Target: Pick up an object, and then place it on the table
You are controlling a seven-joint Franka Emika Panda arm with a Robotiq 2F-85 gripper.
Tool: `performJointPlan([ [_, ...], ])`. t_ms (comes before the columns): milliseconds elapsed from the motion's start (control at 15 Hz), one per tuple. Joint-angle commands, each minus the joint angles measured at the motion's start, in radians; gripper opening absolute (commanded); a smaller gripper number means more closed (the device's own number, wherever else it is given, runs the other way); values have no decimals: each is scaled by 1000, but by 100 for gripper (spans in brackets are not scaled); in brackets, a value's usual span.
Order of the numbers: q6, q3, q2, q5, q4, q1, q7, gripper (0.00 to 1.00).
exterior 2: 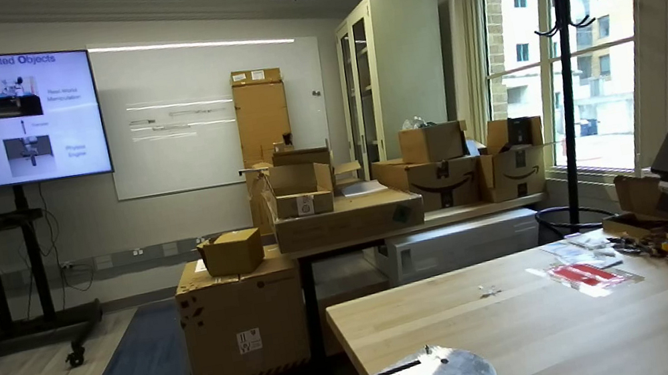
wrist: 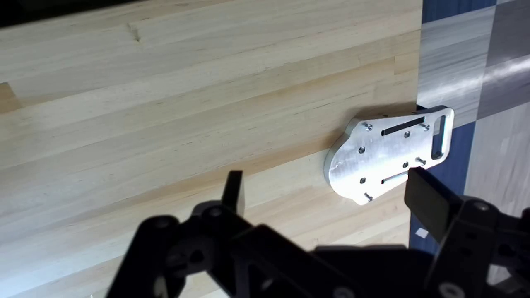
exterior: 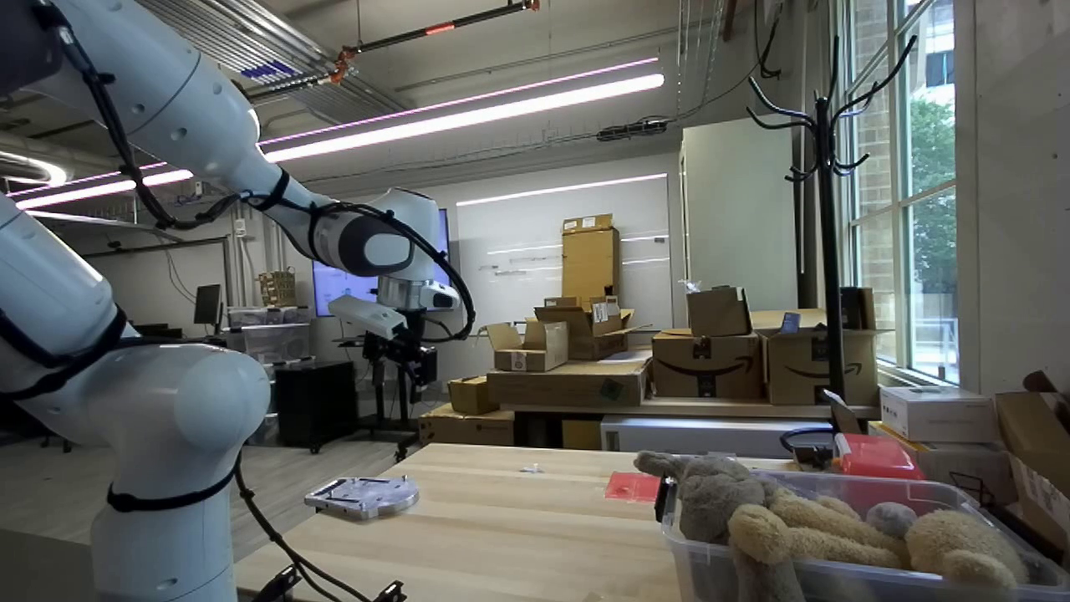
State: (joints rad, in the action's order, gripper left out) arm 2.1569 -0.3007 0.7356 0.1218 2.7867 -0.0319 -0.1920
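Bench point(wrist: 165, 136): the table of the task, below the jaws; a hard, stiff, pale-wood top, presumably smooth enough for bare metal to slide on. The object to be lifted is not named; two candidates follow.
Metal plate point(wrist: 387, 153): flat at the bench's edge, its slotted end projecting past that edge over the floor point(wrist: 503, 159). Judged rigid, dense, rather slippery, hardly fragile.
Hold on the plate: best at the overhanging end bar point(wrist: 448, 131), clear of the upright screws point(wrist: 421, 161); its weight may twist it in the grip.
Plush toys point(exterior: 836, 548): in a clear bin point(exterior: 919, 495) at one end of the bench. Judged light, soft and yielding, with good friction; best pinched at a limb above the rim.
Jaws: spread wide, pointing down, well above the bench; nothing is held between the pads point(wrist: 430, 203).
Arm point(exterior: 180, 393): raised and bent in an exterior view, the forearm sloping down to the wrist over the bench, a pose judged free to descend; whether its foot stands on the bench or beside it cannot be told.
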Motion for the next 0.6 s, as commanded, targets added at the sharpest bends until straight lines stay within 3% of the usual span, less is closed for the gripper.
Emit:
performJointPlan([
  [0,-6,22,-8,20,-8,-26,-12,100],
  [200,70,79,-9,-26,-3,-73,68,100],
  [533,102,118,-3,-34,-4,-87,83,100],
])
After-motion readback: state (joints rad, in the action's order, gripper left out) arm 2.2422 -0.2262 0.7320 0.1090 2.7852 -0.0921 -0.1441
